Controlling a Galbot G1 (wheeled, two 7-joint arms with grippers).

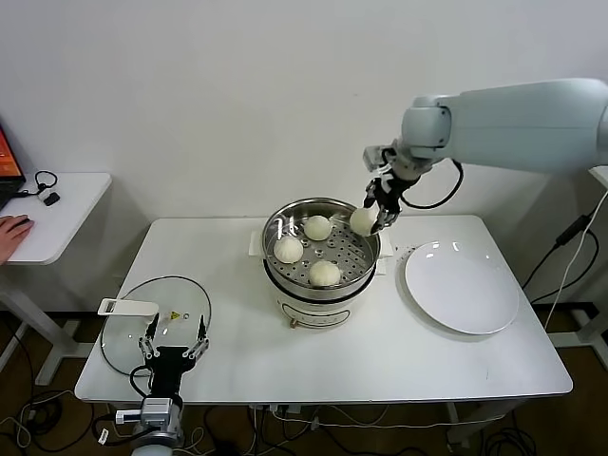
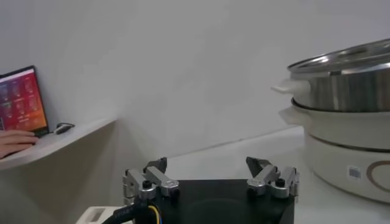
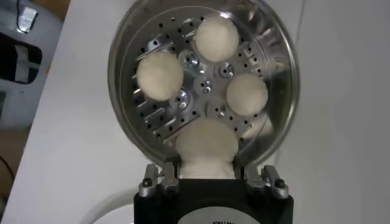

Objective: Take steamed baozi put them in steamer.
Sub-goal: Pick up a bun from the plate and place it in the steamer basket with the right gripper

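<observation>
The steel steamer (image 1: 279,231) stands mid-table on its white pot base. Three off-white baozi lie on its perforated floor (image 1: 317,227) (image 1: 288,249) (image 1: 325,273). My right gripper (image 1: 378,211) hangs over the steamer's right rim, shut on a fourth baozi (image 1: 362,220). In the right wrist view that baozi (image 3: 206,145) is squeezed between the fingers (image 3: 168,165), above the steamer (image 3: 122,49) and its three baozi (image 3: 216,38). My left gripper (image 1: 174,337) rests open at the table's front left, with nothing between its fingers (image 2: 157,167).
A flat white plate (image 1: 463,288) lies right of the steamer. The glass lid (image 1: 180,304) with a white handle sits at the front left, under my left gripper. A side desk (image 1: 57,214) with a laptop and a person's hand stands at the far left.
</observation>
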